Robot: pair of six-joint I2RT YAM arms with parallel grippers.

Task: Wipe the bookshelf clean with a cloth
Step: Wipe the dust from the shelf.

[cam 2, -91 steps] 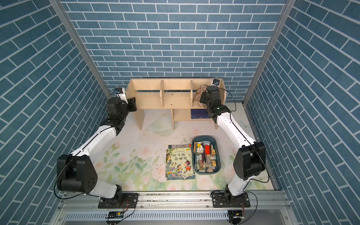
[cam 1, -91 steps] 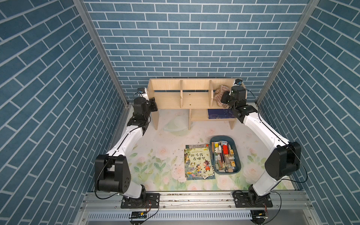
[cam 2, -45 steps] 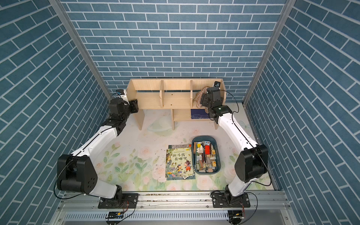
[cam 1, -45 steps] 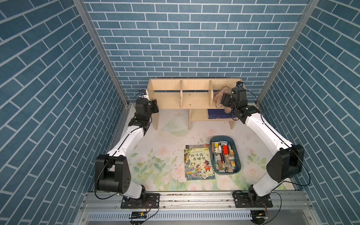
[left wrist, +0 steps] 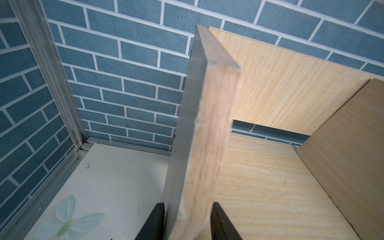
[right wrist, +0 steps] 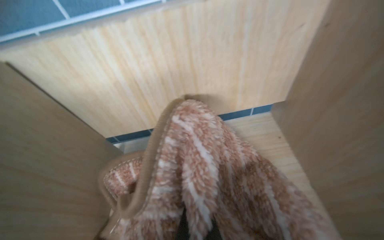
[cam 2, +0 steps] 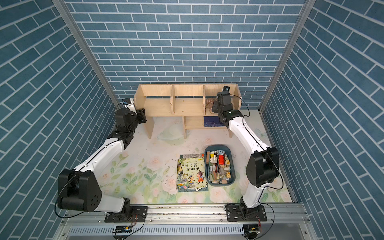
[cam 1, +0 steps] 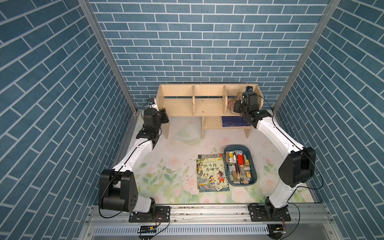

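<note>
Progress: the wipe is being worked in the right upper compartment of the bookshelf (cam 1: 178,107); judging by that, the middle and left compartments are waiting their turn.
Tray (cam 1: 236,146): sitting near right and holding tightly packed small items, too small to name.
Picture book (cam 1: 212,173): lying just left of the tray.
Lower shelf (cam 1: 212,122): carrying a dark blue book (cam 1: 232,121) laid flat.
Left gripper (left wrist: 187,220): clamping the bookshelf's left end panel.
Right gripper (right wrist: 197,228): pinching the cloth (right wrist: 197,158), which is hanging bunched inside the right compartment.

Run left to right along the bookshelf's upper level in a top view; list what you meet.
left gripper astride the bookshelf end → left divider → right divider → cloth in the rightmost compartment
</note>
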